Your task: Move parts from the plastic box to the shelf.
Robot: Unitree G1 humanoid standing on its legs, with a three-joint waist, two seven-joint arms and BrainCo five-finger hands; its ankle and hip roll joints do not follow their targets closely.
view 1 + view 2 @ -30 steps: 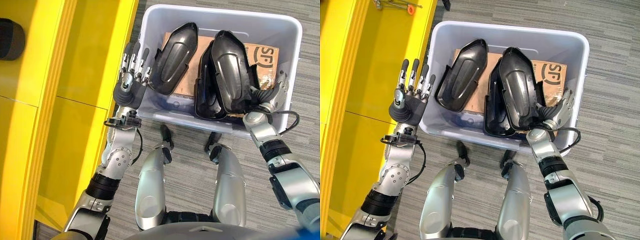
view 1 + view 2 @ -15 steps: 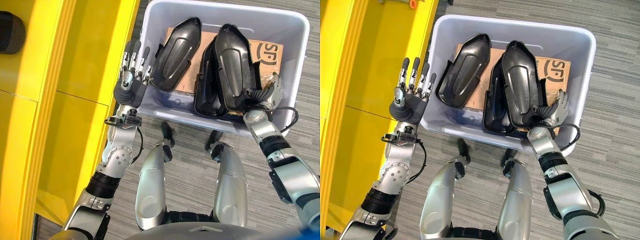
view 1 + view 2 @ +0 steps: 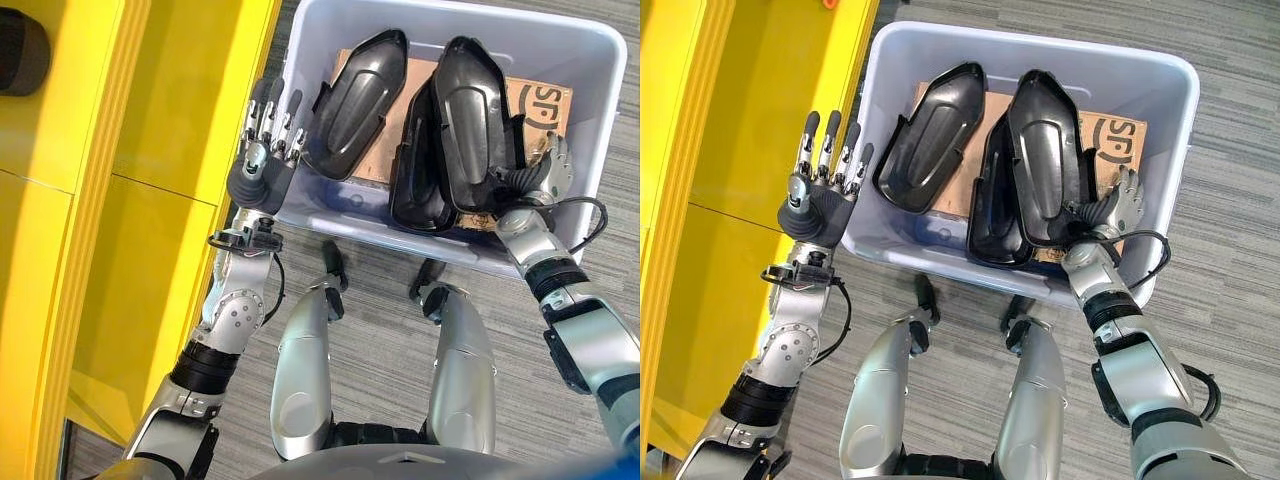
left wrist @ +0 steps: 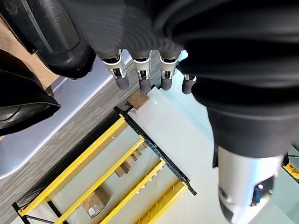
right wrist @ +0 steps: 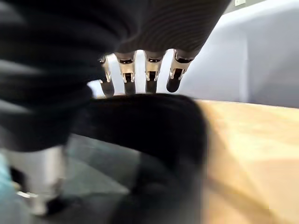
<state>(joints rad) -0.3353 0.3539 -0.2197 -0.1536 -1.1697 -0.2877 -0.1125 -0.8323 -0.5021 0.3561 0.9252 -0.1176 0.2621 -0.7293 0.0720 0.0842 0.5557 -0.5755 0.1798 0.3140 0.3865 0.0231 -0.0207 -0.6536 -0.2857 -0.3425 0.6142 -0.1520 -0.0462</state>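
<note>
While beside parts (image 3: pixel 1040 160), fingers (image 3: pixel 1127 195) straight.

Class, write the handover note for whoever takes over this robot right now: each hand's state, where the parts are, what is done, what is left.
Left hand: open, fingers straight, outside the plastic box by its left wall, holding nothing.
Right hand: open, inside the box at the right side of the right-hand stack of parts, fingers not closed on it.
Single black part leans in the left half of the box; all lie on a cardboard sheet.
Done: one black part on the yellow shelf.
Left: grip a part, lift it, place it on the yellow shelf to the robot's left; repeat for the rest.
</note>
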